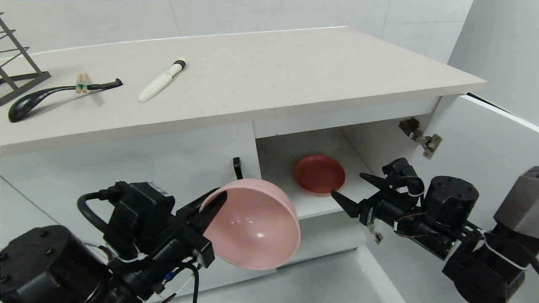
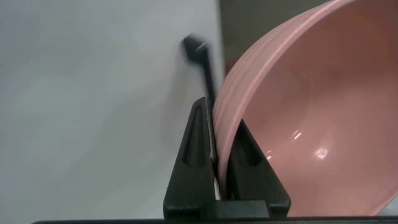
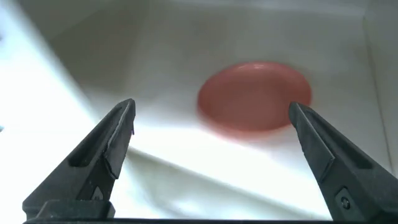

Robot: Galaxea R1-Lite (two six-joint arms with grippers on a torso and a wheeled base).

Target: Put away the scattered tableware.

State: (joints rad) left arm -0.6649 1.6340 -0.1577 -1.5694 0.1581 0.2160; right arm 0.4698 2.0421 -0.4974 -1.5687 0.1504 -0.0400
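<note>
Now the left pincer [image 2: 219,134] pinches only the rim of the bowl [image 1: 257,227], which may slip; the right pincer [image 1: 347,184] gapes empty before the plate [image 1: 319,174].

The head camera is looking forward and down from well back, taking in the counter [image 1: 269,75] and the open cupboard shelf [image 1: 278,168] beneath it. The left wrist camera is sitting just behind the left jaws, facing along them at very close range onto the bowl [image 2: 311,124] rim and a black door handle [image 2: 202,59]. The right wrist camera is peering between the right jaws into the cupboard, toward the plate [image 3: 255,96]. The head view is sharing the bowl and handle with the left wrist view, and the plate and shelf with the right.
</note>
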